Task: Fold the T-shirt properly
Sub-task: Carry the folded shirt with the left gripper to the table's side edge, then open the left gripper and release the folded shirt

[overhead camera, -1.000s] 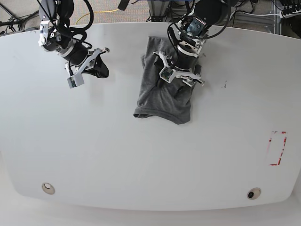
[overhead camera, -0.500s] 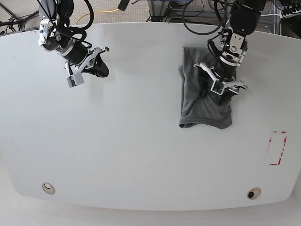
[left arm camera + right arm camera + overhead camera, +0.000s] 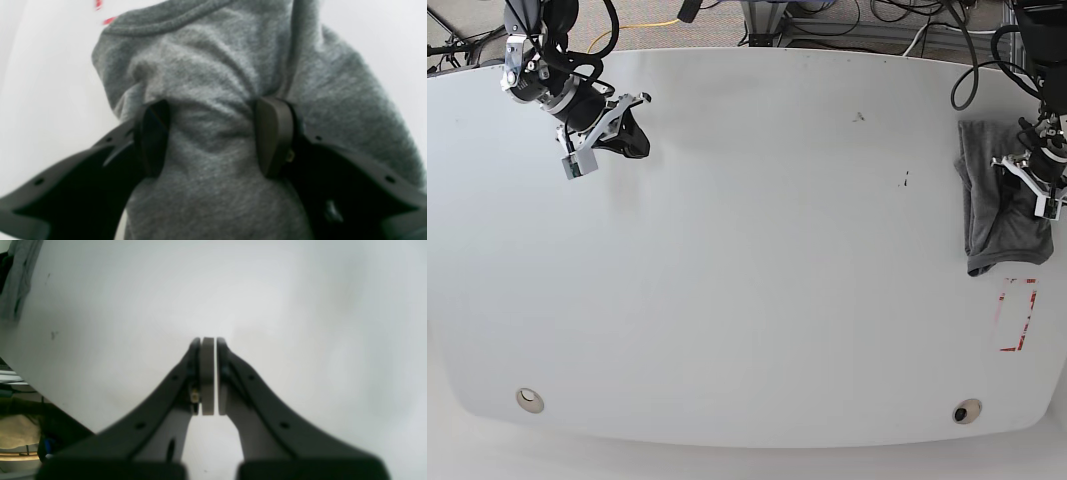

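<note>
The dark grey T-shirt (image 3: 980,200) lies folded into a narrow bundle at the far right edge of the white table (image 3: 747,300). My left gripper (image 3: 1039,185) sits on its right side. In the left wrist view, a thick wad of the T-shirt (image 3: 213,66) bulges between the two black pads (image 3: 272,133), which press into it from both sides, with the left gripper (image 3: 213,106) part open. My right gripper (image 3: 634,142) hovers over the far left of the table. Its jaws are shut with nothing between them, as the right wrist view shows (image 3: 209,340).
A red tape rectangle (image 3: 1017,315) marks the table just in front of the T-shirt. Two round fittings (image 3: 529,400) (image 3: 967,411) sit near the front edge. Small dark specks (image 3: 906,181) dot the surface. Cables run behind the table's far edge.
My left arm has dragged the T-shirt from the middle of the table to its far right edge. The right arm has shifted slightly toward the far left corner, still shut.
</note>
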`<control>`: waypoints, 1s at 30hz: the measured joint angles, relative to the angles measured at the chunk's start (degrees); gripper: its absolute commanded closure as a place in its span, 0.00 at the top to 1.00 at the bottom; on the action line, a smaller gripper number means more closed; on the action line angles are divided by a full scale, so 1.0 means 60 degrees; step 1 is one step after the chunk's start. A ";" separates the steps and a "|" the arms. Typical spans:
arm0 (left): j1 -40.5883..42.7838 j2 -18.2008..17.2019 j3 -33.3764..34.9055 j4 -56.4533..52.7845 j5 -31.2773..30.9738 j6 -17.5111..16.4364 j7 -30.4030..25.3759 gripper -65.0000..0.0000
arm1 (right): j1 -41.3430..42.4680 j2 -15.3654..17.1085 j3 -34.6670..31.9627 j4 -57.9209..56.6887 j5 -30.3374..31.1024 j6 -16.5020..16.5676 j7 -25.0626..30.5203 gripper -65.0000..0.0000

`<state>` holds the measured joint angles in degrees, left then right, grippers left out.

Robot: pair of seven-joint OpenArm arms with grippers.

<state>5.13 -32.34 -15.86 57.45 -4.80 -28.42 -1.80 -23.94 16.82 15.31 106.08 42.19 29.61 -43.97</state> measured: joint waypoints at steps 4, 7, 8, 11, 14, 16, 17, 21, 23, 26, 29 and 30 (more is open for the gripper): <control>-0.0444 -0.0678 0.0007 -0.0838 0.0033 -0.0634 0.0193 0.58 | -0.0015 -0.0004 -0.0004 0.0007 0.0015 0.0080 0.0044 0.01; -0.0696 -0.1005 0.0029 -0.1209 0.0219 -0.0867 0.0492 0.58 | -0.0036 0.0000 0.0000 0.0007 0.0015 0.0080 0.0040 0.01; -0.0769 -0.1100 0.0036 -0.1300 0.0229 -0.1005 0.0565 0.58 | -0.0040 0.0004 0.0000 0.0011 0.0015 0.0080 0.0040 0.01; -0.0860 -0.1370 0.0058 -0.1392 0.0397 -0.1308 0.0681 0.58 | -0.0044 0.0000 -0.0004 0.0011 0.0015 0.0095 0.0040 0.01; -0.0896 -0.1654 0.0066 -0.1392 0.0546 -0.1603 0.0940 0.58 | -0.0113 0.0000 0.0000 0.0011 0.0015 0.0102 0.0044 0.01; -0.0958 -0.1803 0.0066 -0.1355 0.0637 -0.1712 0.1162 0.58 | -0.0160 0.0000 0.0015 0.0011 0.0011 0.0102 0.0040 0.01; -0.0980 -0.1847 0.0062 -0.1286 0.0790 -0.1781 0.1202 0.58 | -0.0178 0.0000 0.0047 0.0011 0.0011 0.0102 0.0040 0.01; -0.0965 -0.1861 0.0062 -0.0317 0.0860 -0.1883 0.1381 0.58 | -0.0255 0.0000 0.0098 0.0011 0.0011 0.0106 0.0033 0.01; -0.1002 -0.1847 0.0062 0.0310 0.0809 -0.1953 0.1290 0.58 | -0.0240 -0.0018 0.0102 0.0011 0.0015 0.0106 0.0040 0.01; -0.0987 -0.1840 0.0062 0.1206 0.0790 -0.1931 0.1224 0.57 | -0.0211 0.0000 0.0109 0.0011 0.0011 0.0102 0.0036 0.01; -0.0619 -0.1854 0.0062 0.2131 0.0834 -0.1912 0.1308 0.57 | -0.0186 -0.0007 0.0120 0.0018 0.0007 0.0102 0.0040 0.01; -0.0455 -0.1840 0.0062 0.2495 0.0827 -0.1927 0.1355 0.57 | -0.0197 -0.0007 0.0120 0.0018 0.0011 0.0102 0.0040 0.01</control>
<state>2.39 -43.38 -15.49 72.42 0.16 -39.99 6.33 -25.12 16.78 16.03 106.19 42.26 30.22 -43.72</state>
